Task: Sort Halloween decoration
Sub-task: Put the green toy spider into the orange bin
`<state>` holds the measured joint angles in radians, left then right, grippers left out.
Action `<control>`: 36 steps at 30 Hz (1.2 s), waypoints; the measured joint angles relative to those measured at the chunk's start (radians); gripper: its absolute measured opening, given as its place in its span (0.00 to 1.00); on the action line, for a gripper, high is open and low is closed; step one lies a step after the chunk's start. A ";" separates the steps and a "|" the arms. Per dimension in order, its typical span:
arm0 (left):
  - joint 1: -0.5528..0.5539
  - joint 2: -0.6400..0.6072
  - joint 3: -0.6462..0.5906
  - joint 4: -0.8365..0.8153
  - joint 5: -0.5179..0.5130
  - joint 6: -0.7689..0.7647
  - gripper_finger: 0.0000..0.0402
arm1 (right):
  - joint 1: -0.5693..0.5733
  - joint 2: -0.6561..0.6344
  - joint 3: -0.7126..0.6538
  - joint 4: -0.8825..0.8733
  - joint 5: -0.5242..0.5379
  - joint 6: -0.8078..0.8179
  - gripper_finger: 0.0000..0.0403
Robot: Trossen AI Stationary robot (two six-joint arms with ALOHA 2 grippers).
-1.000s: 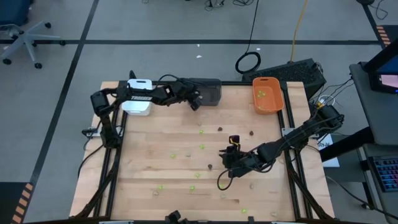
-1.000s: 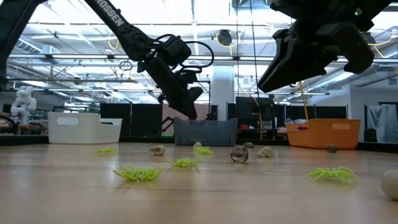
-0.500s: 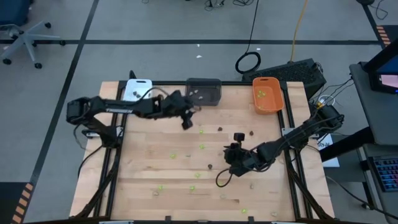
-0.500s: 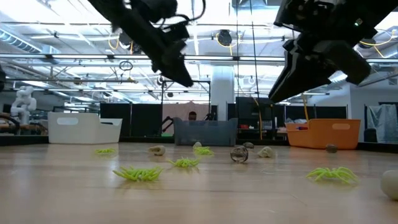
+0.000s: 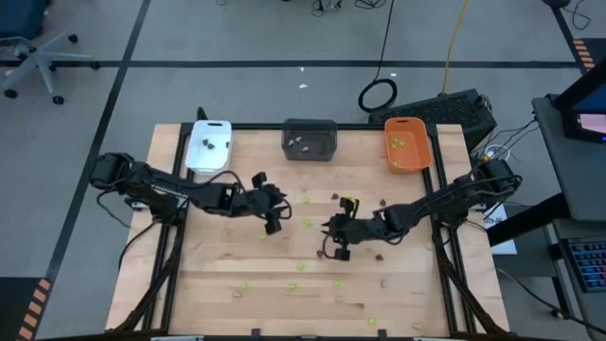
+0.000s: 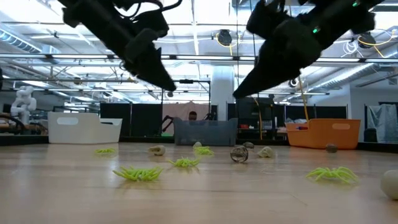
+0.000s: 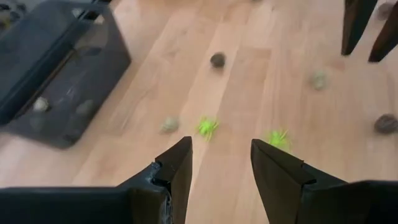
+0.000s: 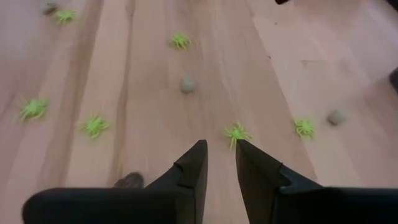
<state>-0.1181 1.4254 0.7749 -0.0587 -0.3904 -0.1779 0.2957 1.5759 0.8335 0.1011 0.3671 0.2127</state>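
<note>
High view: we see the table (image 5: 227, 284) with three trays along the 12 o'clock edge, a white tray (image 5: 209, 147) at 11, a grey tray (image 5: 310, 139) at 12, an orange tray (image 5: 408, 145) at 1. Each already holds a few pieces, so we judge sorting has started but is far from done. Most decorations are loose on the wood: green spiders (image 6: 138, 173) at the middle and toward 6, dark and pale lumps among them. The left gripper (image 5: 273, 218) hangs over the middle, fingers apart and empty, above a green spider (image 7: 207, 127). The right gripper (image 5: 338, 242) sits just at its 3 o'clock side, fingers with a narrow gap, nothing between them, and another green spider (image 8: 236, 133) lies just ahead. Lots left to pick.
</note>
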 joint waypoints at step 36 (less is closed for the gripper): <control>-0.125 0.000 -0.134 0.210 -0.148 0.010 0.40 | -0.170 0.343 0.041 0.263 -0.110 0.037 0.18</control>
<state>-0.2428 1.4254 0.6412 0.1513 -0.5388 -0.1681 0.1256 1.9194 0.8742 0.3637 0.2573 0.2499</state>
